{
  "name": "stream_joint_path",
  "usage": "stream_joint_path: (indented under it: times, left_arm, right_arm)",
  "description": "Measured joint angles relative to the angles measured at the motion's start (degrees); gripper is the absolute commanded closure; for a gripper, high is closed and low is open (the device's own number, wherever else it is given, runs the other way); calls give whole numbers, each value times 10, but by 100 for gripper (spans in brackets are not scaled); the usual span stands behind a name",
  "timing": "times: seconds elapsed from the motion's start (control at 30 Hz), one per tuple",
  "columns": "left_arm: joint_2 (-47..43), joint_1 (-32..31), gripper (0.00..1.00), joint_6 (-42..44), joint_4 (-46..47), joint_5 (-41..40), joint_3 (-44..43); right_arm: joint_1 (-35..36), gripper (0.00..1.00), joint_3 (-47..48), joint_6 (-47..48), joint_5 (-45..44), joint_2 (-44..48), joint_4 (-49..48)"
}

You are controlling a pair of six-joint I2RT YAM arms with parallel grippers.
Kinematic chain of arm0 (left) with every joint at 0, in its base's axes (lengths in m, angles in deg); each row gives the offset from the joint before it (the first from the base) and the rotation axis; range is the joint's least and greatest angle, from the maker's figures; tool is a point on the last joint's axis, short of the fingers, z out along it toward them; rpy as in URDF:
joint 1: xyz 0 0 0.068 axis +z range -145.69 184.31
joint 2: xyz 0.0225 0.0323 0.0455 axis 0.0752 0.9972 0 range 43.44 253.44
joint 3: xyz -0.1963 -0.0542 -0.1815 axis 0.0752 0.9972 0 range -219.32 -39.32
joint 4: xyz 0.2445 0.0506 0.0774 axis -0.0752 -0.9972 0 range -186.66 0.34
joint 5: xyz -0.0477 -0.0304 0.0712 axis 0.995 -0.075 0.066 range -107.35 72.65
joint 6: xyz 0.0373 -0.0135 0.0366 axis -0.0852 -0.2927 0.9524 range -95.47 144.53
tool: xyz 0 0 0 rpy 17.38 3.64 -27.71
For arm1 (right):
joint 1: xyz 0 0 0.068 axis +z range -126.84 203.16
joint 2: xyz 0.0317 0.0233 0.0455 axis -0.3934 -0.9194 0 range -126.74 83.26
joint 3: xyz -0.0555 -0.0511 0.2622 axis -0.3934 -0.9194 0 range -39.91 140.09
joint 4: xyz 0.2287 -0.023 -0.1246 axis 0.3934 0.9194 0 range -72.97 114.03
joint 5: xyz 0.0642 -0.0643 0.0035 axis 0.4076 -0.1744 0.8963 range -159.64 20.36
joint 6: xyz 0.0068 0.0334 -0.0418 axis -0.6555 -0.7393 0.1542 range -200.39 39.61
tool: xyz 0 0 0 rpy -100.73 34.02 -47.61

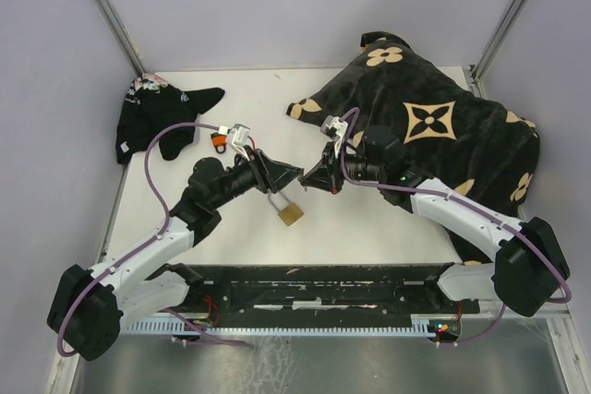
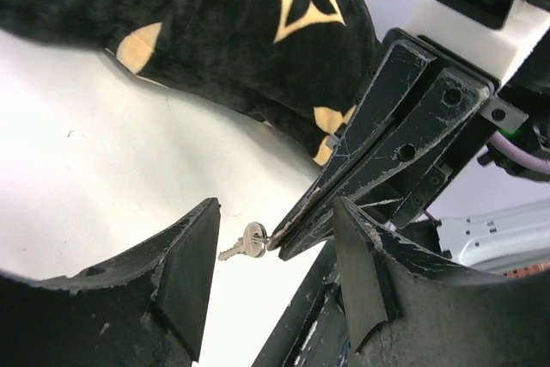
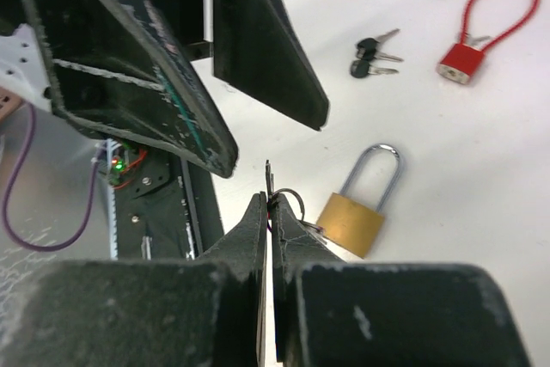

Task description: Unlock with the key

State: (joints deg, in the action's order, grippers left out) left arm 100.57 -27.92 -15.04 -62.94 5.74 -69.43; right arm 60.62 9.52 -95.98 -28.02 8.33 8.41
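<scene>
Right hand: pinched shut on key, blade jutting clear, likely for handover to the left hand. Left hand: parted, empty, facing it. Padlock: flat on table, unheld, near below both hands.

The top external camera looks down from above and behind the arm bases, far enough off to take in the whole tabletop. The left wrist camera sits close behind the left end effector, facing right and far. The right wrist camera, close behind the right end effector, faces left. Both wrist views share the key; the top and right wrist views share the padlock.
</scene>
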Motion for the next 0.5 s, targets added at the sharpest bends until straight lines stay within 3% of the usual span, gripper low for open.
stream_joint_path:
  times: [0.3, 0.5]
  left_arm:
    - [-2, -78, 36, -37, -108, -131, -48]
    - [13, -114, 42, -69, -159, -218, -78]
  right_arm:
    - [49, 98, 13, 46, -171, 19, 76]
    - [87, 98, 23, 85, -304, 24, 113]
